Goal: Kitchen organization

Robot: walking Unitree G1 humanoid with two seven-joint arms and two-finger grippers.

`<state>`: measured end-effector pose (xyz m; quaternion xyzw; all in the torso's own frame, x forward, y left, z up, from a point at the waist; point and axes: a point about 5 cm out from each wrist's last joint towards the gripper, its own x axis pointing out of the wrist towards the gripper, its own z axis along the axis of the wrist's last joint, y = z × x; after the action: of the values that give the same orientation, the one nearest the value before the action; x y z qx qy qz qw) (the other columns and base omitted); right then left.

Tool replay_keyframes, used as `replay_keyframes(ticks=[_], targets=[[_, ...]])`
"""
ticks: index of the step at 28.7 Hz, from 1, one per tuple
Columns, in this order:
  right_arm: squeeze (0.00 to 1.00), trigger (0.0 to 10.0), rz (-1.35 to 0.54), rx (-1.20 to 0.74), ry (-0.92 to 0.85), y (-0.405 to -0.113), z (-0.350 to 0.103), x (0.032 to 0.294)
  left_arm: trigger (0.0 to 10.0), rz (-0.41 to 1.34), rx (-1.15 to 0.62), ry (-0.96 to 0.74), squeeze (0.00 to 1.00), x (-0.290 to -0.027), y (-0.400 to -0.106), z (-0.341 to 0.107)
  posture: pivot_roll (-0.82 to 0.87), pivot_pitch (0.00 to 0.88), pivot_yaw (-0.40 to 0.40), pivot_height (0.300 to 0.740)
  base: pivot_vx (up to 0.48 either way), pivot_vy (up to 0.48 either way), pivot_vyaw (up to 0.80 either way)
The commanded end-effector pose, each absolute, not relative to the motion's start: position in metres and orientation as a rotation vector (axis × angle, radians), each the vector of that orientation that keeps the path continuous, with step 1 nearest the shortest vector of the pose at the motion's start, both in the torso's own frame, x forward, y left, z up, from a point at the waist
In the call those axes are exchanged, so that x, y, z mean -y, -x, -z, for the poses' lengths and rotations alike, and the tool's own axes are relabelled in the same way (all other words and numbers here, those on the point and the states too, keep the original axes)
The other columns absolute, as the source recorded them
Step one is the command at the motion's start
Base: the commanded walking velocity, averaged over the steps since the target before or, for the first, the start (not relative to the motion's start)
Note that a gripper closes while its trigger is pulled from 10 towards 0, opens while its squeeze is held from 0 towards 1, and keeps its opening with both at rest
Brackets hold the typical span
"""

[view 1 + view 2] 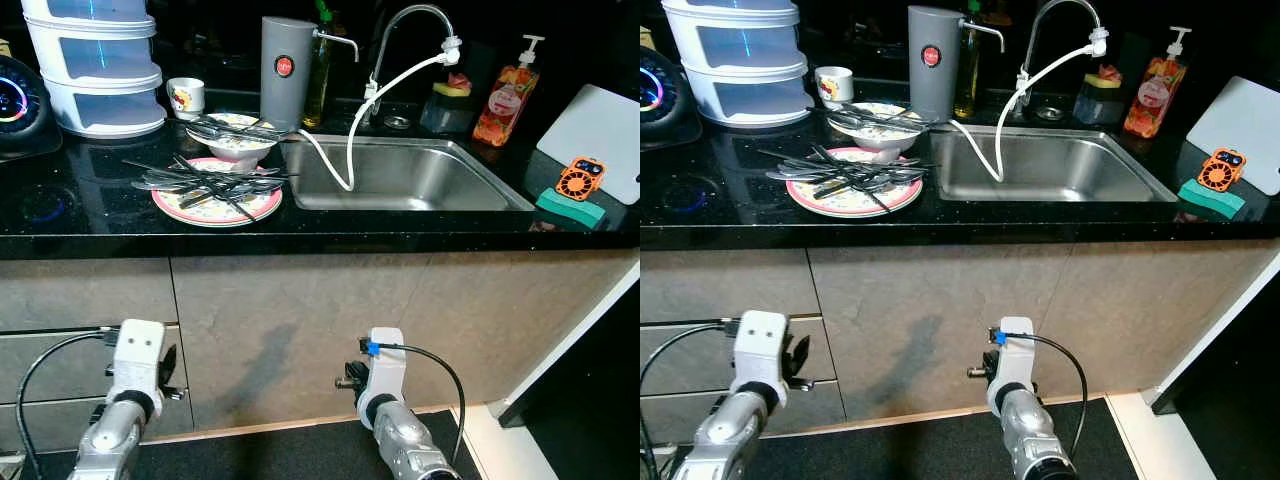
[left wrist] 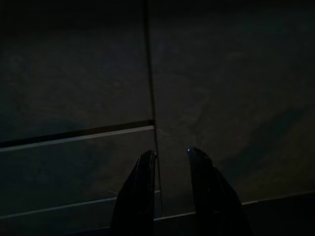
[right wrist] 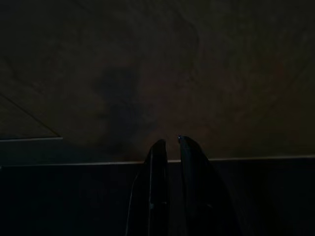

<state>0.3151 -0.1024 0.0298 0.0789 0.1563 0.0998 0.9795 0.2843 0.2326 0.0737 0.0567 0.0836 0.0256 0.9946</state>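
Below, left hand narrow gap, right hand near-closed; soap bottle label unreadable.

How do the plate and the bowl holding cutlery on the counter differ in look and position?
The plate is flat and wide with a pink rim; the bowl is deeper, narrower and mostly white. The plate sits nearer the counter's front edge; the bowl stands behind it, next to the grey dispenser. The plate's cutlery lies in a larger, crisscrossed pile; the bowl holds fewer pieces. Both rest on the black counter left of the sink, loaded with dark cutlery.
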Motion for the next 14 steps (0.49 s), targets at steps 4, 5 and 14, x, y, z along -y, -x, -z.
replay_keyframes(ticks=[4, 5, 14], targets=[[0.0, 10.0, -0.259, -0.239, -0.111, -0.324, -0.046, 0.099, 10.0, -0.077, -0.199, -0.102, 0.0, -0.232, -0.283, -0.078, 0.01, 0.062, -0.091, 0.74, 0.0, 0.0, 0.0], [0.0, 10.0, -0.25, -0.218, -0.122, -0.326, -0.051, 0.101, 10.0, -0.095, -0.191, -0.082, 0.0, -0.232, -0.283, -0.082, 0.01, 0.063, -0.092, 0.74, 0.0, 0.0, 0.0], [0.0, 10.0, -0.384, -0.115, -0.086, -0.333, -0.079, 0.089, 10.0, -0.028, -0.106, -0.094, 0.0, -0.224, -0.276, -0.111, 0.0, 0.066, -0.09, 0.74, 0.0, 0.0, 0.0]])
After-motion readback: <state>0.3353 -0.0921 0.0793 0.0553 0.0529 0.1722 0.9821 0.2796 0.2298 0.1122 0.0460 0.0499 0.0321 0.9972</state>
